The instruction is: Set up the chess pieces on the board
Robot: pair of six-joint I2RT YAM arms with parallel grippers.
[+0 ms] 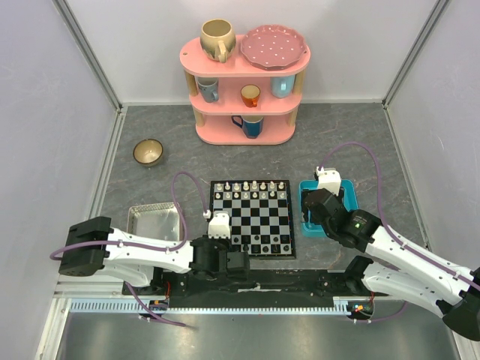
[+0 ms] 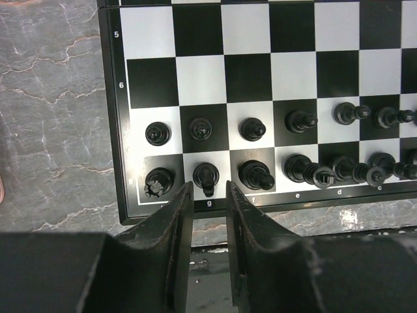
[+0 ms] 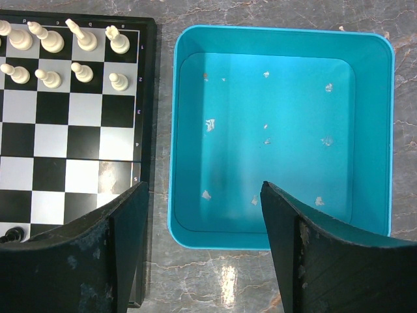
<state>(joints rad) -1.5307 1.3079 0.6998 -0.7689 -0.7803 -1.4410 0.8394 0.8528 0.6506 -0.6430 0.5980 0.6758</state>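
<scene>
Black chess pieces (image 2: 298, 167) fill the two near rows of the board (image 2: 247, 72) in the left wrist view. Only this view shows the left hand (image 2: 208, 188) slightly parted around the g-file piece (image 2: 207, 178), not visibly squeezing it. The right wrist view shows cream pieces (image 3: 52, 42) ranked at the far end. It also shows the right hand (image 3: 203, 195) wide open and empty over the blue tray (image 3: 374, 130), which sits beside the board on the grey table (image 3: 260, 16).
</scene>
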